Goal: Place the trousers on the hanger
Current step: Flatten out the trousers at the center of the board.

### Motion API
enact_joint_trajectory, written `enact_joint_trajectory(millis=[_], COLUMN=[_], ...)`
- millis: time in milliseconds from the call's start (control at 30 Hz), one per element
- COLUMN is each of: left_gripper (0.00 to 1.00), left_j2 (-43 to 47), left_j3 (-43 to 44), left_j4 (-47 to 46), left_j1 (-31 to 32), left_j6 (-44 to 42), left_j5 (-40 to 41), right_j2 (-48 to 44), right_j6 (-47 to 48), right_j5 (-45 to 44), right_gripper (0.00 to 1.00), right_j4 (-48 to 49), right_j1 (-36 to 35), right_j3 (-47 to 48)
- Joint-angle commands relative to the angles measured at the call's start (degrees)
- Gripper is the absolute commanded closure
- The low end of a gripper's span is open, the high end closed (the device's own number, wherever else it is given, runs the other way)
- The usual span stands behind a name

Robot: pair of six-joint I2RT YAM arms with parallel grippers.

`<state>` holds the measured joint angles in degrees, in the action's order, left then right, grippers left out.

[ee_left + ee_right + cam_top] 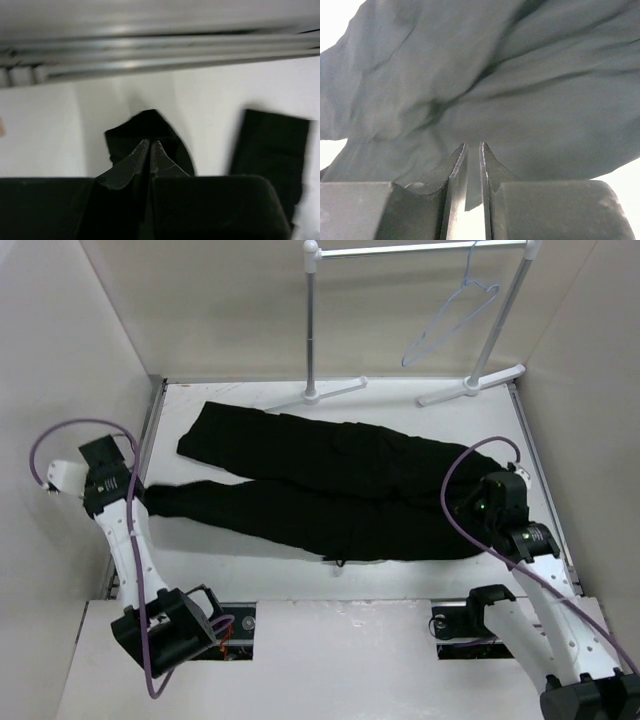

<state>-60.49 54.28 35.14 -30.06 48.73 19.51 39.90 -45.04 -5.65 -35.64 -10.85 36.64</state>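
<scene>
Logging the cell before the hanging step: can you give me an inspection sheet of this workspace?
Surface: white table, no marks seen.
Job's things: plain black soft-fabric trousers stretch across it, partly held up off the table, leg ends toward the left arm; thin pale wire hanger hangs on the white tube garment rack at the back, apart from them.
Clutter: nothing seen.
Grippers: left gripper shut, pinching a leg end; right gripper at the waist end, jaws nearly together, grip unclear.
Cables: purple cables, one loop at each arm.
Surroundings: plain beige walls on three sides.
</scene>
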Motion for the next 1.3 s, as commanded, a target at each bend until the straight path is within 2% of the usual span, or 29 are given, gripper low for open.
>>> enact_joint_trajectory(millis=[0,100,167,200,267,333,433,500,567,633,700,767,833,933,1000,1167,1267], left_gripper=[0.99,0.99,0.97,0.96,0.93,0.85,0.71,0.63,0.58,0.55,0.54,0.51,0.51,0.52,0.52,0.52,0.52], left_j2=[-3.22,-6.13,-5.43,-3.95,-2.1,-2.44,-2.27,-1.04,-0.6,-0.33,-1.21,-2.78,-4.37,-5.95,-5.61,-1.31,1.68], left_j3=[11.26,10.77,3.93,-1.58,-7.23,-9.71,-9.03,-5.44,-0.87,2.83,5.39,6.54,5.58,2.77,1.1,-4.08,-8.13], left_j4=[-3.67,-0.34,0.46,-1.11,-3.31,-2.97,0.54,0.72,0.81,-0.59,-1.38,-2.43,-3.31,-6.3,-7.45,-8.85,-10.43], left_j1=[2.59,2.86,1.02,0.32,-0.3,-1.26,-3.99,-3.65,-0.59,3.11,6.28,9.79,11.82,15.5,17.97,24.56,28.51], left_j6=[1.28,0.31,1.54,2.15,3.03,4.09,6.02,5.68,4.97,3.84,1.38,-0.82,-0.66,0.22,0.93,2.77,4.7], left_j5=[1.49,5.01,4.84,5.19,5.36,5.8,4.84,5.71,7.64,10.27,12.56,14.85,13.73,9.07,7.74,4.85,2.74], right_j2=[-0.09,-0.52,-1.75,-2.63,-3.6,-4.13,-5.27,-4.84,-3.17,-0.71,0.96,2.11,3.95,7.9,8.44,9.84,13.08], right_j6=[-0.75,-1.72,-2.6,-2.86,-3.04,-2.78,-2.69,-3.21,-3.92,-4.62,-5.67,-6.64,-7.52,-8.66,-9.1,-13.31,-16.39], right_j5=[3.62,2.75,1.96,1.44,1.34,1.34,0.38,-0.5,-0.16,0.03,0.64,0.55,-1.11,-1.65,-1.73,-4.36,-5.6], right_gripper=[0.79,0.7,0.66,0.64,0.63,0.6,0.43,0.34,0.35,0.41,0.53,0.57,0.54,0.4,0.38,0.38,0.39], right_j4=[-2.07,-2.24,-2.24,-2.42,-2.59,-2.94,-3.65,-3.47,-3.39,-2.95,-3.12,-2.95,-2.86,-4.0,-6.8,-14.54,-14.55], right_j1=[4.21,4.04,3.69,3.6,3.51,3.43,3.52,3.51,3.51,3.51,4.3,5.79,6.59,8.43,9.14,4.14,2.9], right_j3=[0.97,0.62,0.18,-0.08,-0.6,-1.39,-2.89,-2.98,-2.81,-3.42,-4.91,-6.32,-6.15,-5.62,-5.44,-3.42,-3.42])
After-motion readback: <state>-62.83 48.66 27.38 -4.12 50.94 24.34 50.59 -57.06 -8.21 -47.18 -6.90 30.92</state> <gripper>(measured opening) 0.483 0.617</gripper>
